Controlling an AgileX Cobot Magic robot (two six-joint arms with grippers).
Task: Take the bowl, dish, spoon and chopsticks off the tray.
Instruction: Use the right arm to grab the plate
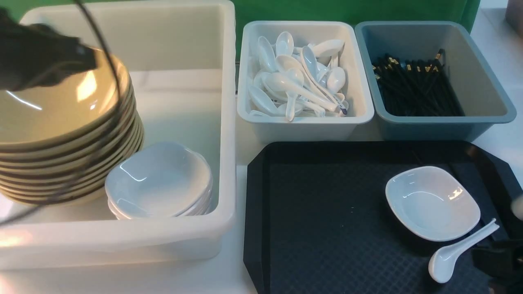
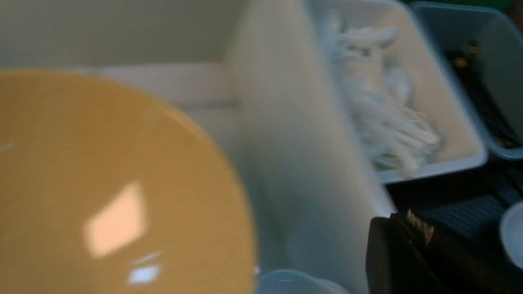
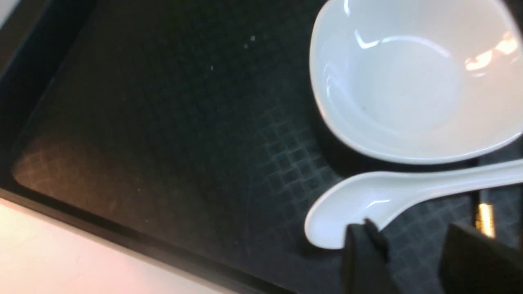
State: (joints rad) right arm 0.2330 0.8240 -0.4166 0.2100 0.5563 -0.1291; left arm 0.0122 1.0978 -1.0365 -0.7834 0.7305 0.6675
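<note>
Front view: shows wide glossy mustard-tan bowl [image 1: 53,110] topping stack in big white plastic tub [image 1: 122,241] at 9 o'clock, left gripper [image 1: 81,57] above it. Puts small white rounded-square dish [image 1: 433,203] and white glossy soup spoon [image 1: 453,251] on black textured plastic tray [image 1: 327,212], 4 o'clock.

Left wrist view: blurred, cannot tell jaw state.

Right wrist view: finds right gripper [image 3: 416,265] spread, empty, just beside spoon scoop. Catches thin black gold-banded chopsticks [image 3: 485,214] by handle, mostly hidden.

Probably dish pickup; calls for closing on dish.

Large white tub [image 1: 122,241], smaller white tub [image 1: 302,130] beside blue-grey tub [image 1: 429,130], green backdrop [image 1: 327,10]
</note>
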